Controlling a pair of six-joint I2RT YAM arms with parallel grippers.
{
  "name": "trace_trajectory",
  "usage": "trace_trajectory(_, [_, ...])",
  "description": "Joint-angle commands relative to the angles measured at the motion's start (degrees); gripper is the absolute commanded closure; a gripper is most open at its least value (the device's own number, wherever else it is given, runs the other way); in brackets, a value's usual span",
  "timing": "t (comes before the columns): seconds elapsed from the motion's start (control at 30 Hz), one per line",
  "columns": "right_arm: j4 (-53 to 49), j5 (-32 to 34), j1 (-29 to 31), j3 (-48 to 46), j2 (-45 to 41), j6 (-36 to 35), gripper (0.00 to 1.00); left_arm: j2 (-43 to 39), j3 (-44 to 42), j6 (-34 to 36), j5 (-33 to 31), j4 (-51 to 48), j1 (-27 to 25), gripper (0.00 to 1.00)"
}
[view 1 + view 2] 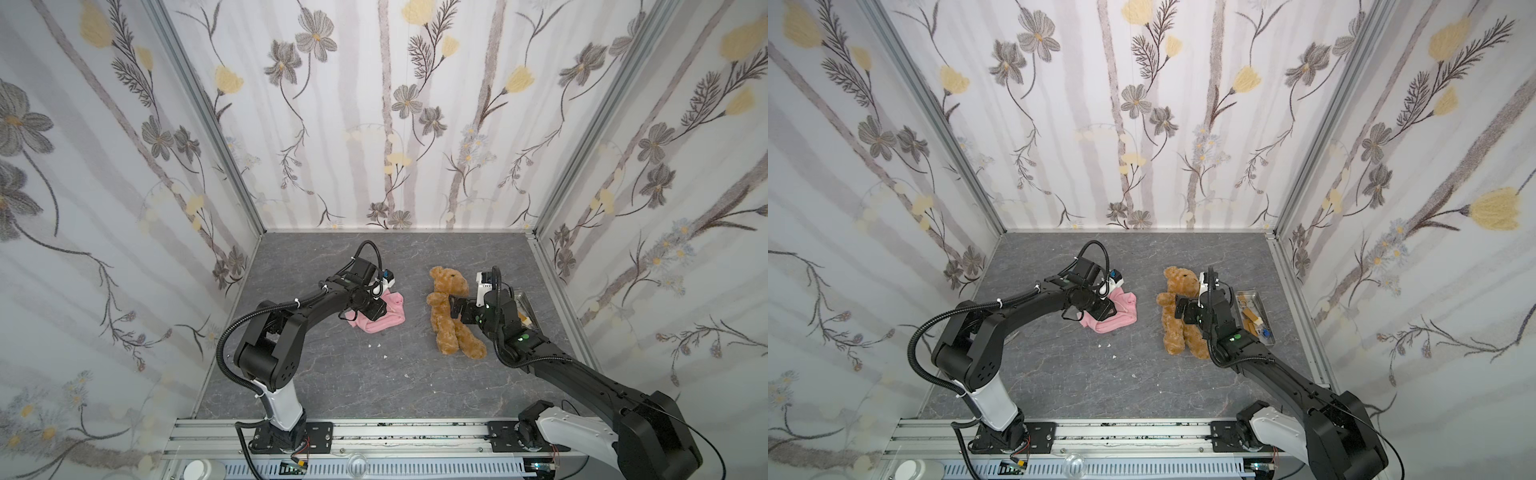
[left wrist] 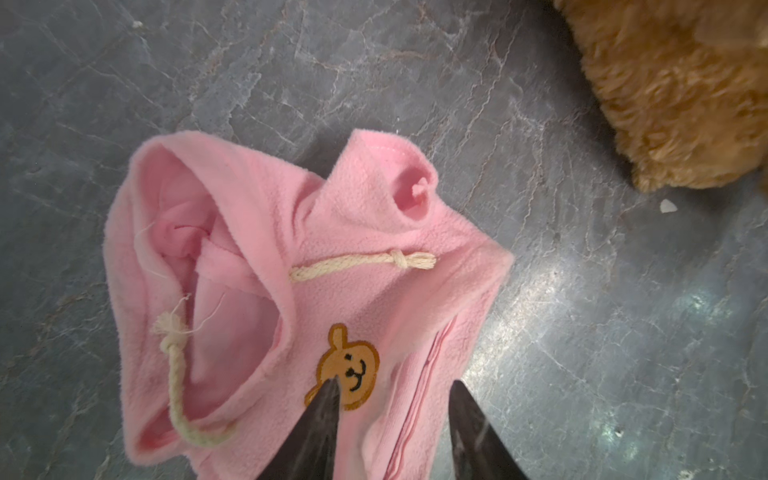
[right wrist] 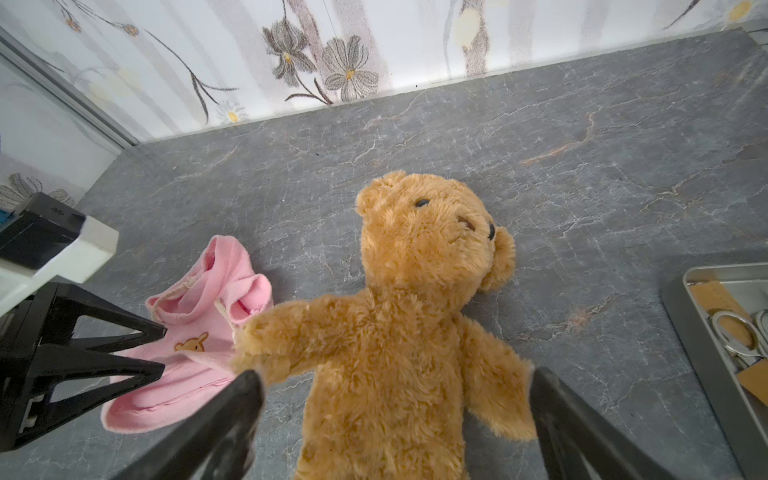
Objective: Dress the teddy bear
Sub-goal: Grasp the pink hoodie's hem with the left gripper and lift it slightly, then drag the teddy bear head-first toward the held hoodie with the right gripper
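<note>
The golden-brown teddy bear lies on its back right of the table's middle, with its head toward the back wall. My right gripper is open wide, one finger on each side of the bear's torso by its arms. A pink hoodie with cream drawstrings and an orange bear-face patch lies crumpled to the bear's left. My left gripper hangs over the hoodie's front, jaws apart, the tips by the bear-face patch.
A metal tray with small bits in it stands by the right wall, just behind the right arm. A few white crumbs lie on the grey marbled table. Patterned walls close in three sides.
</note>
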Motion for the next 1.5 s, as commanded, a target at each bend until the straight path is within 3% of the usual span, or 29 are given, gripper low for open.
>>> trace_trajectory(0.0, [3.4,-2.3,0.0,-0.8,0.3,1.8,0.0,2.5,1.0,2.1,-3.6,0.3,-0.8,0.55])
trace_trajectory(0.2, [3.5,-2.4,0.1,-1.6,-0.3,2.3,0.0,5.9,2.7,2.6,-4.0,0.3,-2.1,0.59])
trace_trajectory(0.63, [4.1,-3.1,0.0,-1.7,1.3,2.6,0.0,6.1,3.3,1.3,-4.6,0.2,-2.1,1.0])
trace_trajectory(0.8, [3.0,-0.7,0.0,-1.0,0.8,1.4,0.0,3.4,3.1,-6.3,-0.6,1.7,0.1,1.0])
trace_trajectory(0.93, [5.3,-1.7,-0.9,0.7,3.5,1.0,0.01,1.6,1.7,-13.0,-1.7,4.2,1.0,1.0])
trace_trajectory(1.07, [5.9,-7.8,-0.7,5.3,12.5,1.9,0.13,1.3,2.0,-22.3,-3.1,5.7,2.3,1.0])
trace_trajectory(1.23, [2.9,-11.3,-0.5,7.5,20.3,1.5,0.35,0.4,0.8,-25.7,-1.7,7.3,2.7,1.0])
trace_trajectory(1.37, [0.3,-13.9,1.0,1.5,16.2,1.4,0.45,-0.3,-0.3,-26.3,0.2,8.5,2.7,1.0])
trace_trajectory(1.47, [-2.4,-14.4,0.9,-2.0,9.4,1.6,0.44,0.0,-0.6,-26.6,0.7,8.9,2.7,1.0])
